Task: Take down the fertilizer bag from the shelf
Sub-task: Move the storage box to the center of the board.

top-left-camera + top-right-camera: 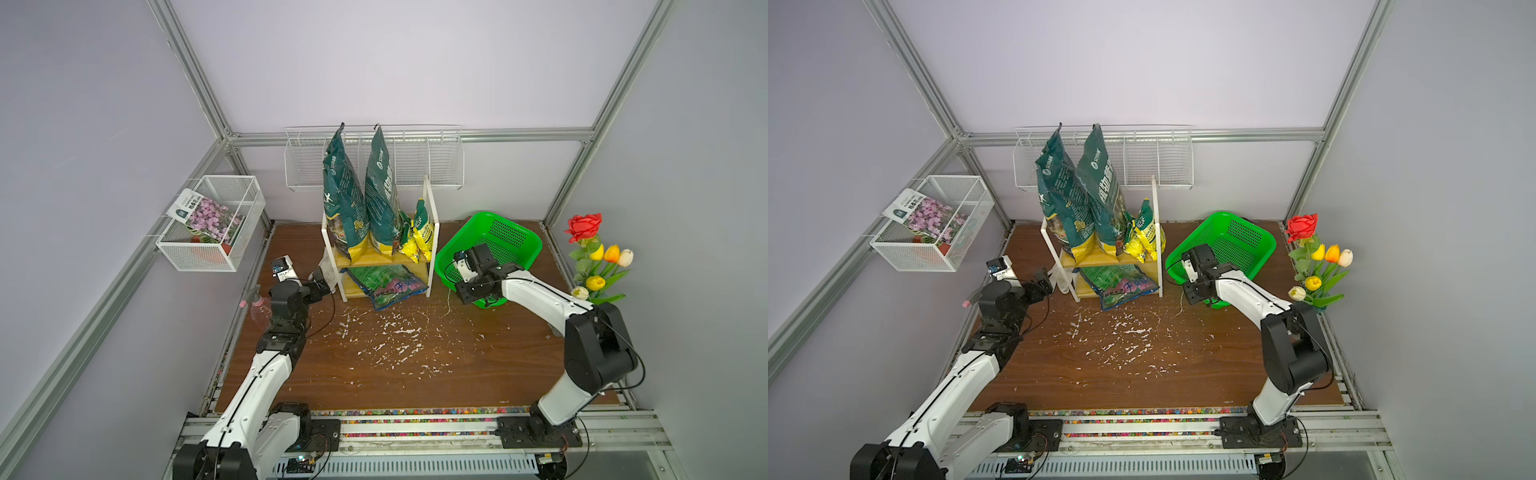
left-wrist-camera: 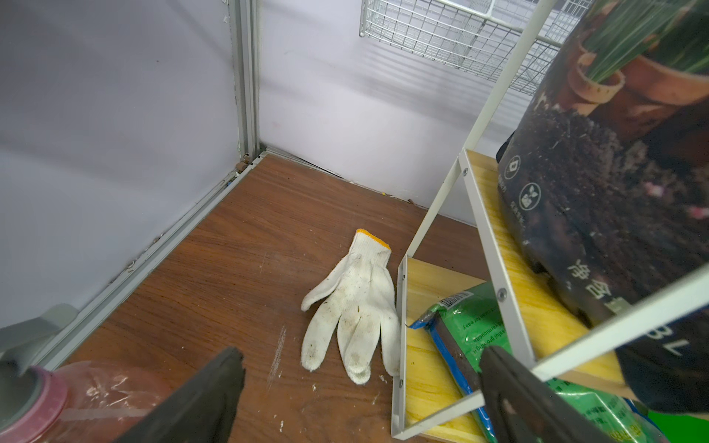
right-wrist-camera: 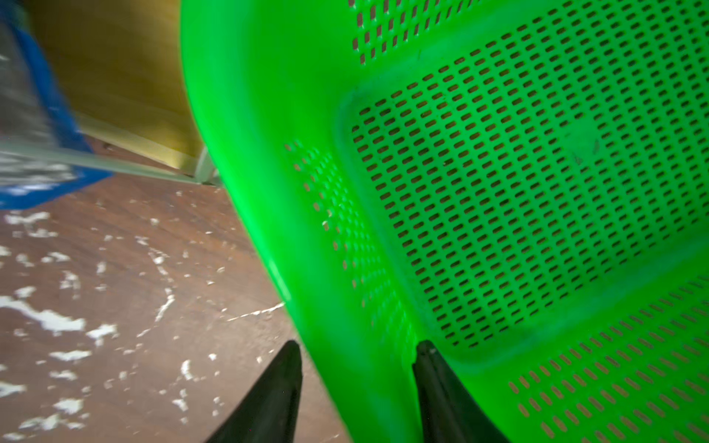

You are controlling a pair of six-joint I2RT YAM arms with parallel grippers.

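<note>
the small yellow fertilizer bag (image 1: 423, 239) stands at the right end of the shelf's (image 1: 368, 260) upper board, near the surface's (image 1: 478, 374) back edge. its long axis is roughly upright, green top up, well apart from the right hand (image 3: 356, 345). that hand's fingers straddle the green basket's (image 1: 509, 237) wall, clamped or not i cannot tell; the left hand (image 2: 362, 352) gapes wide beside the shelf's left leg.

Left of the shelf (image 1: 374, 261), the left arm (image 1: 286, 307) hid most of the pink spray bottle (image 1: 258, 311); right of it, the right arm (image 1: 536, 295) covered the green basket (image 1: 498, 232)'s corner.

bags (image 1: 345, 199) on shelf (image 1: 376, 262), basket (image 1: 515, 226) right, glove (image 2: 355, 303) left
</note>
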